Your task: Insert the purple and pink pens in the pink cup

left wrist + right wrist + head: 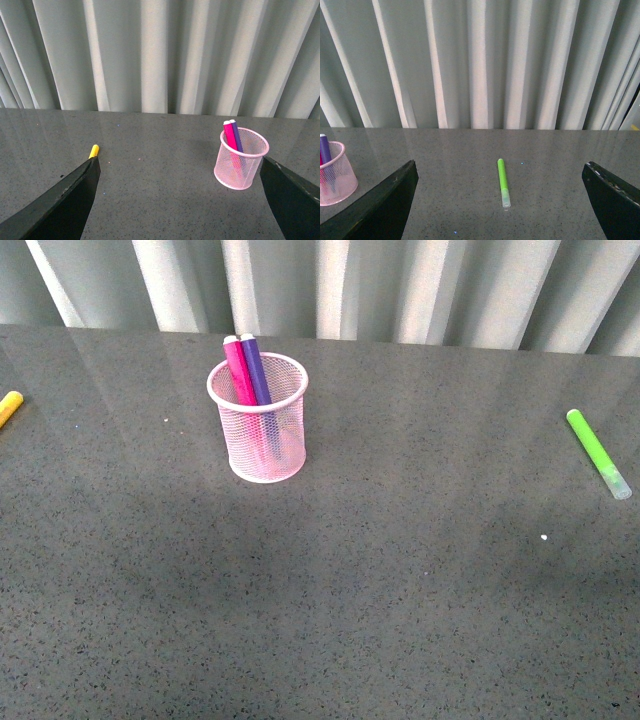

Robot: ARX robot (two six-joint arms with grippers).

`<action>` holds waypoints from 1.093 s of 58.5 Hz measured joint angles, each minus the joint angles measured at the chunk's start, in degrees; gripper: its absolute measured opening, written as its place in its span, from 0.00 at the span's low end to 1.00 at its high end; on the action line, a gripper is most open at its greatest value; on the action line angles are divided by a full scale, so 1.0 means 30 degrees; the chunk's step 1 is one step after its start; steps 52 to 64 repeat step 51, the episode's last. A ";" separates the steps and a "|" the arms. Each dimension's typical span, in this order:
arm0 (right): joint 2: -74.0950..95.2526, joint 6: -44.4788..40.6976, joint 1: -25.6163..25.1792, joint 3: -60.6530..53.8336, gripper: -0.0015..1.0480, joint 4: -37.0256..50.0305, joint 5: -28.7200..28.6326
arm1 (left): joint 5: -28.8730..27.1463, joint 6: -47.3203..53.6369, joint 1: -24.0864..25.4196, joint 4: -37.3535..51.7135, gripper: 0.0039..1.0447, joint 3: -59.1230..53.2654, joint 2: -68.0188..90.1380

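The pink cup [259, 420] stands upright on the grey table, left of centre at the back. The pink pen [238, 370] and the purple pen [254, 368] stand inside it, side by side, leaning toward the back left. The left wrist view shows the cup [241, 159] with both pens in it, near the inner edge of one finger. My left gripper [179, 200] is open and empty above bare table. My right gripper [500, 200] is open and empty. The cup [335, 175] shows at the edge of the right wrist view. Neither gripper shows in the front view.
A lime-green marker [598, 453] lies on the table at the far right; it also shows in the right wrist view [503, 182]. A yellow marker [9, 407] lies at the far left edge; its tip shows in the left wrist view [94, 150]. A pleated grey curtain backs the table.
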 joint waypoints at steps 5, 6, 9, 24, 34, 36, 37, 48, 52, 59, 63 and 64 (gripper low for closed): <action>0.0000 0.0000 0.0000 0.0000 0.93 0.0000 0.0007 | 0.0007 0.0000 0.0000 0.0000 0.94 0.0000 0.0000; 0.0000 0.0000 0.0000 0.0000 0.93 0.0000 0.0007 | 0.0007 0.0000 0.0000 0.0000 0.94 0.0000 0.0000; 0.0000 0.0000 0.0000 0.0000 0.93 0.0000 0.0000 | 0.0000 0.0000 0.0000 0.0000 0.94 0.0000 0.0000; 0.0000 0.0000 0.0000 0.0000 0.93 0.0000 0.0000 | 0.0007 0.0000 0.0000 0.0000 0.94 0.0000 0.0000; 0.0000 0.0000 0.0000 0.0000 0.93 0.0000 0.0000 | 0.0007 0.0000 0.0000 0.0000 0.94 0.0000 0.0000; 0.0000 0.0000 0.0000 0.0000 0.93 0.0000 0.0000 | 0.0007 0.0000 0.0000 0.0000 0.94 0.0000 0.0000; 0.0000 0.0000 0.0000 0.0000 0.93 0.0000 0.0000 | 0.0000 0.0000 0.0000 0.0000 0.94 0.0000 0.0000; 0.0000 0.0000 0.0000 0.0000 0.93 0.0000 0.0000 | 0.0000 0.0000 0.0000 0.0000 0.94 0.0000 0.0000; 0.0000 0.0000 0.0000 0.0000 0.93 0.0000 0.0000 | 0.0007 0.0000 0.0000 0.0000 0.94 0.0000 0.0000; 0.0000 0.0000 0.0000 0.0000 0.93 0.0000 0.0000 | 0.0007 0.0000 0.0000 0.0000 0.94 0.0000 0.0000; 0.0000 0.0000 0.0000 0.0000 0.93 0.0000 0.0000 | 0.0007 0.0000 0.0000 0.0000 0.94 0.0000 0.0000; 0.0000 0.0000 0.0000 0.0000 0.93 0.0000 0.0000 | 0.0007 0.0000 0.0000 0.0000 0.94 0.0000 0.0000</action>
